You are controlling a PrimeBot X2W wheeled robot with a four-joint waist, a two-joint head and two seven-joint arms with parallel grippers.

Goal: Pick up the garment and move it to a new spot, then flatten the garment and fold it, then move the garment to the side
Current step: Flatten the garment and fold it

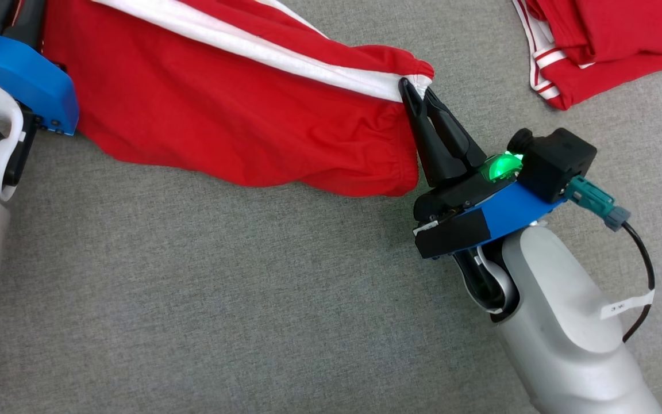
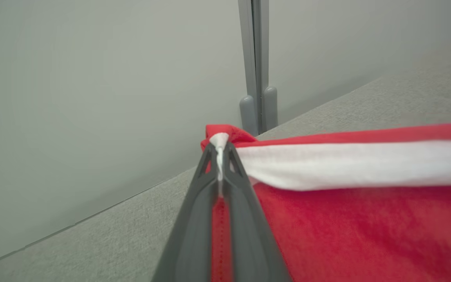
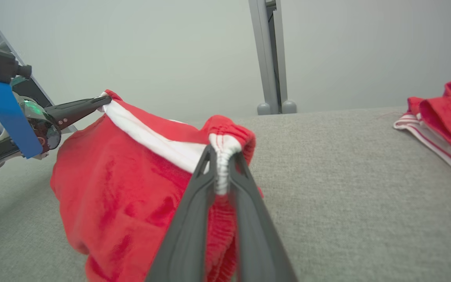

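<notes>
The garment (image 1: pixel 239 109) is red cloth with a white side stripe, stretched between my two grippers above the grey surface. My right gripper (image 1: pixel 417 89) is shut on the garment's elastic edge where the white stripe ends; the right wrist view has the gathered white hem (image 3: pixel 223 156) pinched between the fingers. My left gripper (image 2: pixel 219 150) is shut on the other end of the stripe, with white cloth squeezed at its tips. From the right wrist view, the left gripper (image 3: pixel 106 101) holds the far corner, and the garment (image 3: pixel 131 176) sags between the two grips.
Another folded red garment with white stripes (image 1: pixel 601 46) lies at the far right on the grey fabric surface (image 1: pixel 250 299). A pale wall with a grey post (image 3: pixel 268 58) stands behind the surface. My left arm's blue wrist (image 1: pixel 26 80) is at the upper left.
</notes>
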